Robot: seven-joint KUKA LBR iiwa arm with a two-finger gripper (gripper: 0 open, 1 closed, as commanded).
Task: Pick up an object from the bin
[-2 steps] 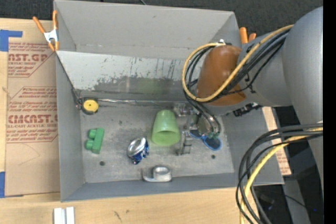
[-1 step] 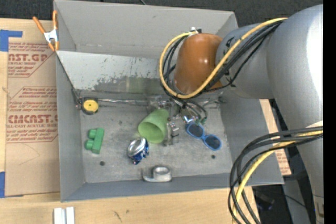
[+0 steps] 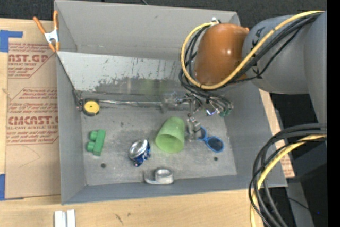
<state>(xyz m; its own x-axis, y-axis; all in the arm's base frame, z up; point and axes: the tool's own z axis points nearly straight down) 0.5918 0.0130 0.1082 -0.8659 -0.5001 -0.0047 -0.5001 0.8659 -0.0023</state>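
Observation:
My gripper point(image 3: 194, 124) hangs low in the right half of the bin, beneath the arm's orange cover. It is just right of a light green plastic cup point(image 3: 170, 136) lying on its side, and appears to touch the cup's upper right edge. A pair of blue sunglasses point(image 3: 212, 143) lies directly right of and below the gripper. Nothing shows held in the gripper.
A crushed blue and silver can point(image 3: 139, 152) lies left of the cup. A silver metal piece point(image 3: 159, 176) rests by the front wall. A green block point(image 3: 96, 142) and a yellow disc point(image 3: 91, 108) sit at the left. The arm covers the bin's right back corner.

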